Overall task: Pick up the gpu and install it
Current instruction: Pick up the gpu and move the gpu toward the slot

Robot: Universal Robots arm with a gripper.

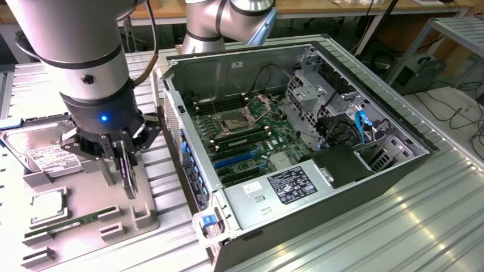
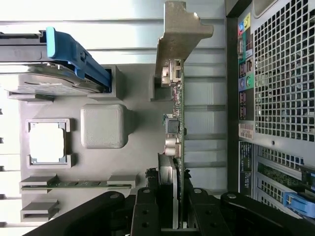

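The gpu [image 1: 128,180] is a thin dark card standing on edge, and my gripper [image 1: 123,161] is shut on its upper part over the grey tray [image 1: 90,187], on the exterior view's left. In the wrist view the gpu [image 2: 177,123] shows edge-on, with its silver bracket [image 2: 179,39] at the far end. My gripper [image 2: 172,206] has one black finger [image 2: 145,206] on each side of the card. Whether the card's lower edge still touches the tray I cannot tell.
The open computer case [image 1: 226,62] lies right of the tray, with its motherboard [image 1: 250,136] and blue slots [image 1: 234,161] exposed. A hard drive [image 1: 38,150], a processor [image 1: 49,207] and a green memory stick [image 1: 72,224] lie on the tray. The case's perforated panel [image 2: 285,73] stands close beside the card.
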